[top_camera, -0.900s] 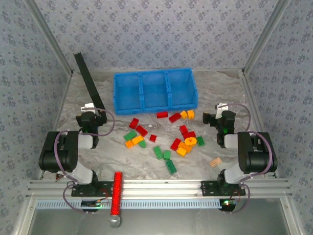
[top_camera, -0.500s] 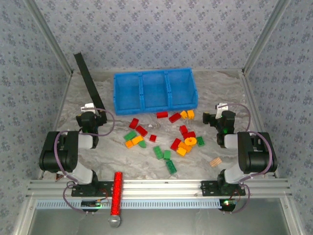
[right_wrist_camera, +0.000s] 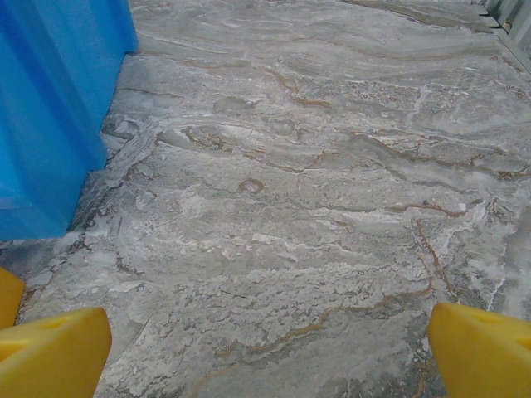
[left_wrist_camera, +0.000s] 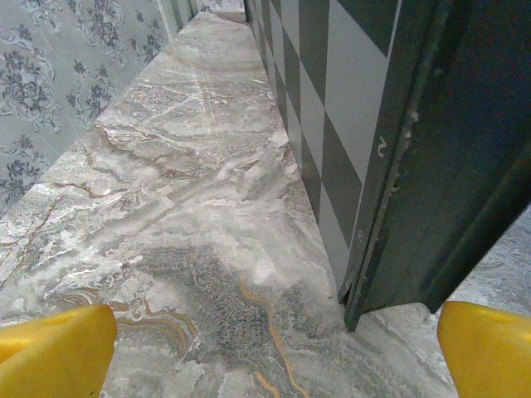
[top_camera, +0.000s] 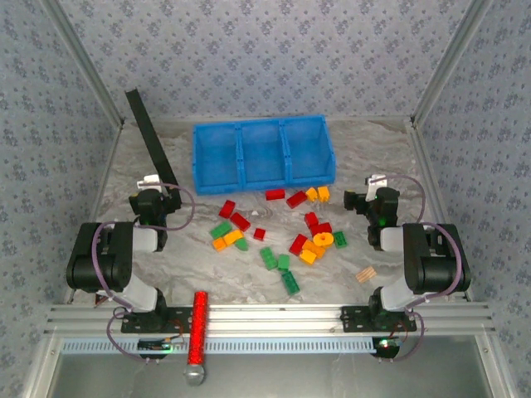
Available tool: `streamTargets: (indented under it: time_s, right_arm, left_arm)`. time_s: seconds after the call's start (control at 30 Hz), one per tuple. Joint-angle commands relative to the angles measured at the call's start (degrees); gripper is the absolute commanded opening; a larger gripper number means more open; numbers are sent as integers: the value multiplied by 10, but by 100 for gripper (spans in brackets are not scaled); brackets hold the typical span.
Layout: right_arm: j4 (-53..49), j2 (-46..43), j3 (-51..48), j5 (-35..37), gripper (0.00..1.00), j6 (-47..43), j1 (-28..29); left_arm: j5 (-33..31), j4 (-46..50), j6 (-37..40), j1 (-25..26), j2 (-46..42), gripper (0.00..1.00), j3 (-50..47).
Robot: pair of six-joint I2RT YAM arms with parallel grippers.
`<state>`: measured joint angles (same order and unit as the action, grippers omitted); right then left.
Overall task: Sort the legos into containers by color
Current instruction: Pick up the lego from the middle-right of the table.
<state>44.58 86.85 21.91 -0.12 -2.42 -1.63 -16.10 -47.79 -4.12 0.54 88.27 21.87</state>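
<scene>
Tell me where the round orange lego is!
In the top view, the round orange lego lies right of centre, just left of a green brick, with a red brick behind it.

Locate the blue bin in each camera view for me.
Top external: blue bin, upper centre of the table.
Right wrist: the bin's wall along the left edge.
Left wrist: faces the dark leaning board instead.
Shared landmark: the marble table under every view.

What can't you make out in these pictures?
- Left wrist view: whatever lies behind the dark panel, which blocks the right side.
- Right wrist view: the inside of the bin; the left edge cuts it off.
- Top view: stud counts on the bricks, too small.
</scene>
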Motion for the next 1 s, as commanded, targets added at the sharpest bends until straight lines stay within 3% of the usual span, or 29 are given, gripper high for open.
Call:
streamTargets:
  time_s: [0.0,0.43,0.53,0.6,0.63,0.67,0.73,0.97]
  right_arm:
    - [10,3,9,12,100,7,-3]
    - [-3,-3,16,19,100,6,0]
    - [-88,-31,55,22,100,-4,10]
    - [-213,-58,106,30,100,-2,20]
    - [-285,-73,139,37,100,7,27]
    - [-349,-84,173,41,100,15,34]
    - [-438,-104,217,38,100,36,50]
    - [-676,-99,332,-24,100,186,92]
  left_arm:
    - [-7,-13,-5,5,-6,99,4]
    - [-14,-17,-5,4,-8,99,3]
    - [-14,-17,-1,9,-21,99,-4]
    - [-9,-15,13,18,-31,99,-6]
    - [-39,-2,23,31,-41,99,5]
    - [-77,75,24,46,-68,99,37]
    - [-72,202,26,50,-113,99,96]
    - [-30,491,-29,73,-205,99,294]
